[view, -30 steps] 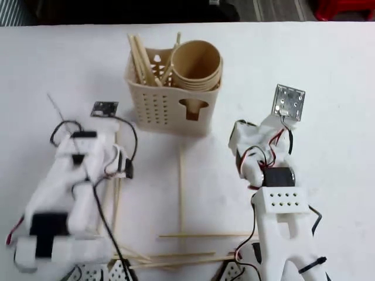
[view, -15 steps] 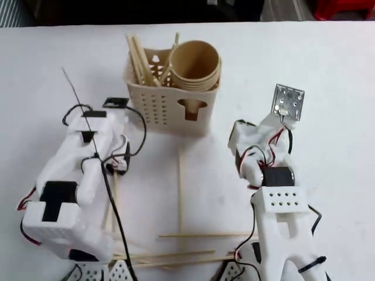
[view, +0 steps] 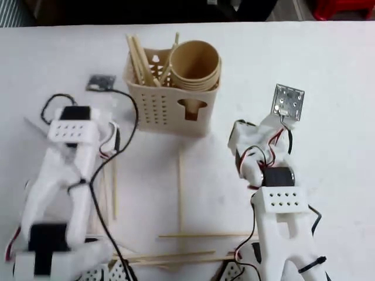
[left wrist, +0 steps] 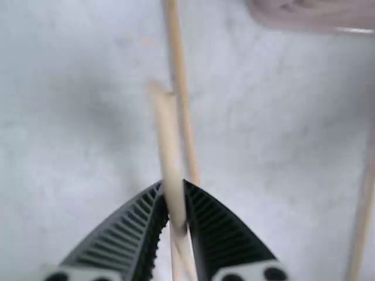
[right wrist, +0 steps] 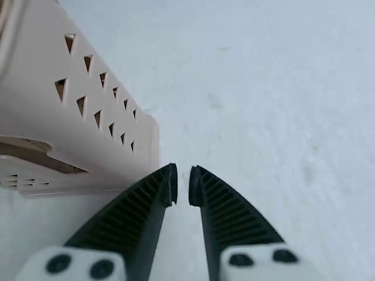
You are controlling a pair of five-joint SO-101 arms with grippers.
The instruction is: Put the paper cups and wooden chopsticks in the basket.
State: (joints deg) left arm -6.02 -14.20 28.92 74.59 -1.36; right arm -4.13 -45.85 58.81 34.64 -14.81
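Left gripper (left wrist: 174, 190) is clenched on a wooden chopstick (left wrist: 167, 140), holding it over the table (left wrist: 70, 117), with another chopstick (left wrist: 177, 70) lying just beneath. Right gripper (right wrist: 182, 186) sits beside the basket (right wrist: 70, 134), its fingers all but closed, with nothing between them. Paper cups (view: 196, 61) stand stacked inside the basket next to several chopsticks (view: 140, 58). Loose chopsticks (view: 181, 187) lie on the table between the arms.

The left arm (view: 70, 130) extends from the surface's near left corner. The left gripper (left wrist: 176, 205) is clamped on a chopstick (left wrist: 166, 134). The right arm (view: 280, 202) extends from the near edge, and the jaws of the right gripper (right wrist: 182, 187) are nearly touching.
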